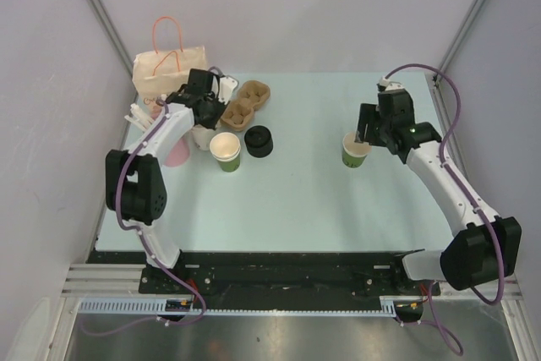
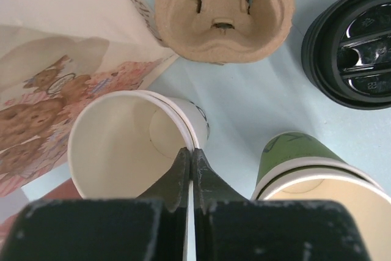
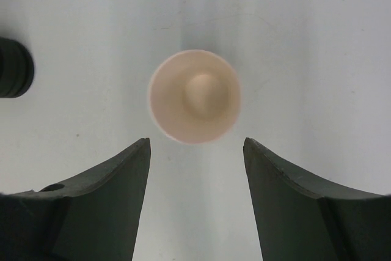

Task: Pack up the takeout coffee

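Note:
No lidded takeout coffee is in view; every cup here is lidless. My left gripper (image 2: pixel 192 151) is shut on the rim of a white cup (image 2: pixel 116 145), one finger inside and one outside the wall. In the top view the white cup (image 1: pixel 201 137) stands at the table's left, under the left gripper (image 1: pixel 203 120). Beside it stands a green cup (image 2: pixel 293 151), which shows a double rim. My right gripper (image 3: pixel 195 142) hangs open above a second lidless green cup (image 3: pixel 194 96), which stands alone on the right (image 1: pixel 355 151).
A stack of black lids (image 1: pixel 259 140) sits right of the left green cup (image 1: pixel 226 151). A brown pulp cup carrier (image 1: pixel 245 101) lies behind it. A bear-print paper bag (image 1: pixel 165 69) stands at the back left. A pink cup (image 1: pixel 173 151) of straws is by the left arm.

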Tool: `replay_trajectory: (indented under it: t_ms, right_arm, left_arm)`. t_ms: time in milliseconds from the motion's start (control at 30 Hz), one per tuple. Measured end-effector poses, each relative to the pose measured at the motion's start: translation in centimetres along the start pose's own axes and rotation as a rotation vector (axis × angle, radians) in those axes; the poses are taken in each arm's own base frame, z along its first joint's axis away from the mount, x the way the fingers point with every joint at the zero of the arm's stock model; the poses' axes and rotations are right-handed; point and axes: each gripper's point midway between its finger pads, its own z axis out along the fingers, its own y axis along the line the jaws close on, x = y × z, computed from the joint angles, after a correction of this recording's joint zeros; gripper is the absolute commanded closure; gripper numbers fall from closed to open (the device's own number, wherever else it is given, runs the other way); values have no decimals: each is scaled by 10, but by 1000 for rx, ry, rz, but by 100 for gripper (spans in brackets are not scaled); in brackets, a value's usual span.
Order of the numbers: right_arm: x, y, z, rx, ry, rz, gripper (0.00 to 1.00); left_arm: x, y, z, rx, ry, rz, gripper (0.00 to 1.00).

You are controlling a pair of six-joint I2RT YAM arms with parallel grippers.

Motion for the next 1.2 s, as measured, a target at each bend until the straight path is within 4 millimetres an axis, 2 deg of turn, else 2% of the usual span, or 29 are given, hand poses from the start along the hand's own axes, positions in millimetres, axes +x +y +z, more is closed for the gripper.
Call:
replay_trajectory:
  t_ms: [100, 233, 367, 500, 567, 633, 733, 800, 933, 1033, 1133, 1200]
  right_arm:
    - [0, 29, -5, -62, -25, -28, 32]
    - [-3, 68, -11, -155, -70, -53, 33]
    - [-10, 91, -16, -211, -115, -51, 33]
    - [-16, 114, -21, -274, -149, -22, 34]
    - [-19, 138, -22, -345, -166, 11, 34]
    - [-24, 174, -22, -450, -189, 59, 35]
    - [-25, 237, -8, -629, -198, 153, 41]
    - [-15, 275, 13, -727, -160, 238, 43]
    - [3, 313, 61, -801, -76, 363, 44]
    - [5, 343, 90, -865, -34, 412, 48]
    - [-2, 368, 104, -922, -10, 425, 51]
    - [-11, 385, 104, -967, -10, 425, 53]
  left_arm:
    - [2, 4, -7, -24, 2, 19, 100]
    - [-4, 10, -22, -53, -25, 35, 100]
    - [-13, 14, -36, -71, -63, 61, 100]
    - [-13, 11, -41, -55, -78, 68, 99]
    - [-12, 8, -40, -40, -79, 68, 100]
    - [-9, 5, -39, -27, -75, 67, 100]
    - [-8, 3, -38, -23, -73, 59, 99]
    - [-9, 3, -37, -21, -77, 51, 100]
    - [-11, 0, -37, -9, -87, 42, 100]
    - [-12, -3, -37, 8, -94, 36, 100]
    - [-14, -6, -36, 24, -103, 33, 100]
    - [-15, -7, -36, 30, -108, 27, 100]
